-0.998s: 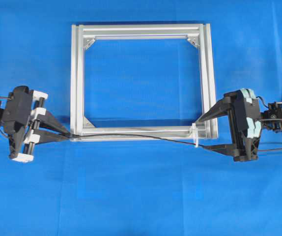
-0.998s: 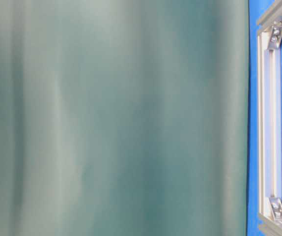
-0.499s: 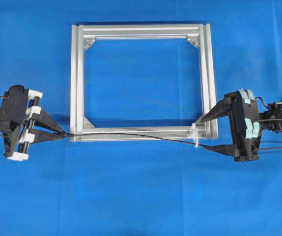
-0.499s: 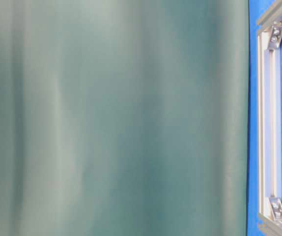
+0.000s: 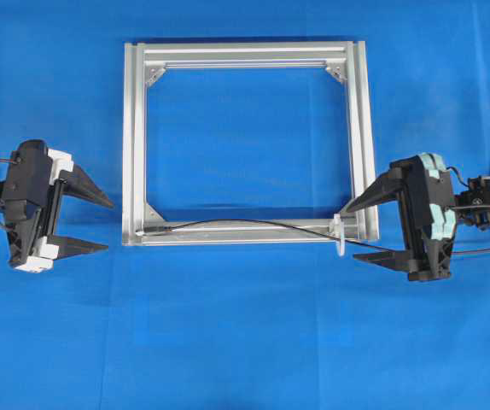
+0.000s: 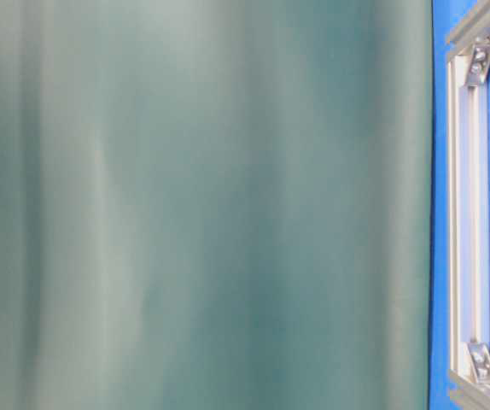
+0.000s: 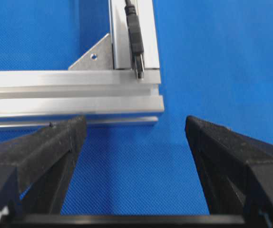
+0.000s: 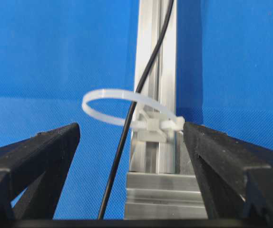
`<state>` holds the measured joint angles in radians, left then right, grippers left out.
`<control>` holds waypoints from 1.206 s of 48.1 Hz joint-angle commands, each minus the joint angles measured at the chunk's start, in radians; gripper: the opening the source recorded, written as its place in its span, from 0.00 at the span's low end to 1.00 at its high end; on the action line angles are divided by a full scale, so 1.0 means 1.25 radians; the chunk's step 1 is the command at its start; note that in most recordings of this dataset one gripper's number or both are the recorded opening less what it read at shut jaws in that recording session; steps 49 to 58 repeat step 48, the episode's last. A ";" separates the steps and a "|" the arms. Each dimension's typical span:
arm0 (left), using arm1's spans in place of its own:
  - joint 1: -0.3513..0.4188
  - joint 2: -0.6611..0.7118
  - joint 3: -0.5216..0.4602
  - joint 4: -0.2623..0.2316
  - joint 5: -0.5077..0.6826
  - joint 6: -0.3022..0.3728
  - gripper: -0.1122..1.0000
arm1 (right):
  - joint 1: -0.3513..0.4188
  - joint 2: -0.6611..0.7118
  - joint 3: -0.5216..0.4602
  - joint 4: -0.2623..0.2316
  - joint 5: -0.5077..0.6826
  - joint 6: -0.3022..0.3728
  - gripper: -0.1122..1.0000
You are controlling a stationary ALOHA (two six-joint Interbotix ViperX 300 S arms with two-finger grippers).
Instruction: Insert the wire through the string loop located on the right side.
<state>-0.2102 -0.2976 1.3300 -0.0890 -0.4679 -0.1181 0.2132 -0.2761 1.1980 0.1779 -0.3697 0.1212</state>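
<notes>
The thin black wire [image 5: 245,223] lies bowed along the frame's near rail, and its plug tip [image 7: 135,40] rests in the rail's groove by the left corner. It passes through the whitish string loop [image 5: 339,237] at the right corner and runs on under my right arm. From the right wrist the wire [image 8: 122,142] threads the loop [image 8: 86,105]. My left gripper [image 5: 108,226] is open and empty, just left of the frame; its jaws [image 7: 135,124] stand wide over blue cloth. My right gripper [image 5: 352,232] is open, straddling the loop and wire [image 8: 131,129] without touching them.
The square aluminium frame [image 5: 134,128] lies flat on the blue cloth, with silver corner brackets [image 7: 94,56]. In the table-level view a blurred teal surface [image 6: 202,205] fills most of the picture, with only a strip of the frame [image 6: 467,213] at the right.
My left gripper has opened, let go of the wire's plug end, and drawn back to the left. The freed wire has sprung rightward and now bows along the rail. The right arm has stayed put.
</notes>
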 commanded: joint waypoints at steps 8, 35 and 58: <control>0.004 -0.067 -0.029 -0.001 0.042 0.004 0.82 | 0.000 -0.067 -0.027 0.000 0.054 -0.002 0.96; 0.039 -0.279 -0.054 0.002 0.211 0.013 0.82 | -0.026 -0.174 -0.075 -0.015 0.195 -0.012 0.96; 0.039 -0.272 -0.054 0.002 0.211 0.012 0.82 | -0.027 -0.173 -0.074 -0.015 0.195 -0.015 0.96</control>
